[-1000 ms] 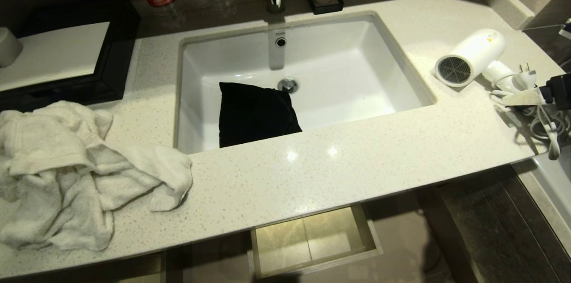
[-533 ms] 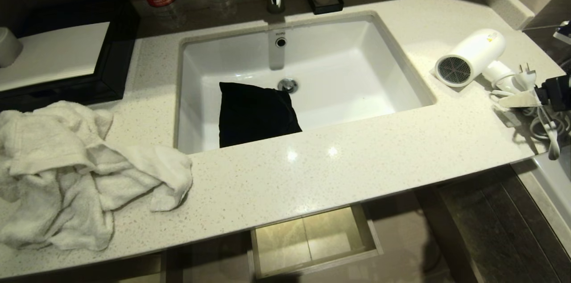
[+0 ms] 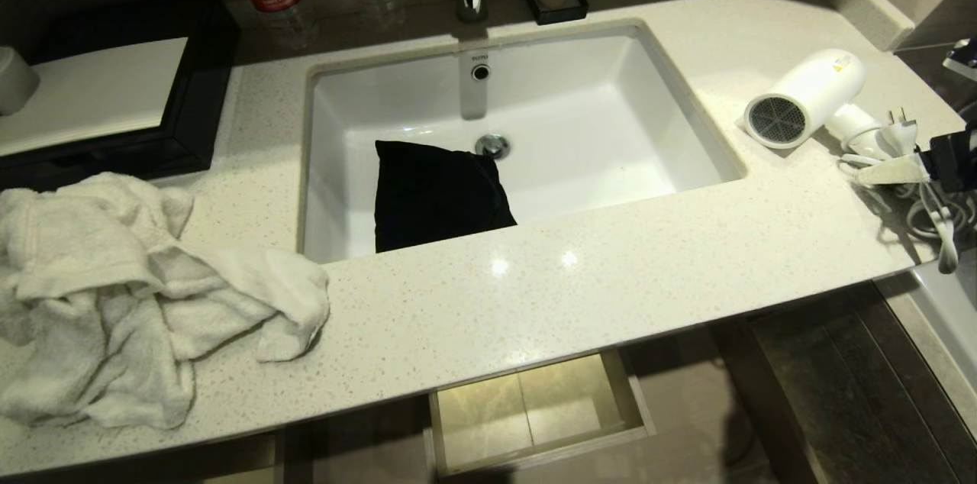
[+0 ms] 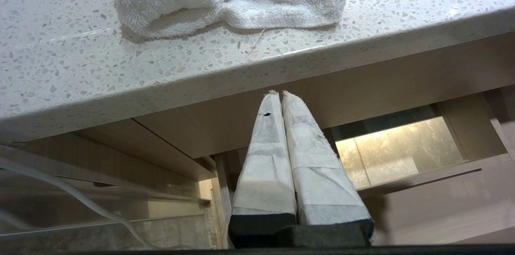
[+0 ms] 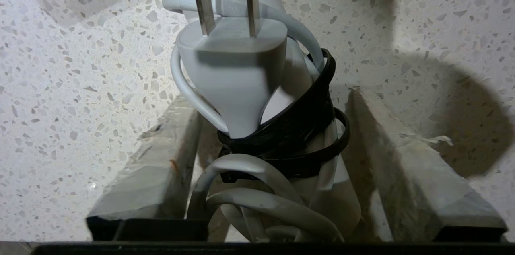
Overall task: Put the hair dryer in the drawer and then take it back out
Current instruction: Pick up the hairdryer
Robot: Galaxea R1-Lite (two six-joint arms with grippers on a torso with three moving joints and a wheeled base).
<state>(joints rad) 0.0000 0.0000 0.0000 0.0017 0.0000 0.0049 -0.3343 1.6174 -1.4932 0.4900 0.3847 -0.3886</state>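
Mostly cropped at the frame edge, right gripper (image 3: pixel 889 172) spread astride the hair dryer (image 3: pixel 805 98) handle, grip unclear.

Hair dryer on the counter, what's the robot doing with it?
The robot's right hand is down around the hair dryer's handle and bundled cord, its fingers on either side with gaps, so it isn't gripping yet. The dryer lies on the counter right of the sink. The drawer below is open. The left hand waits shut under the counter edge.
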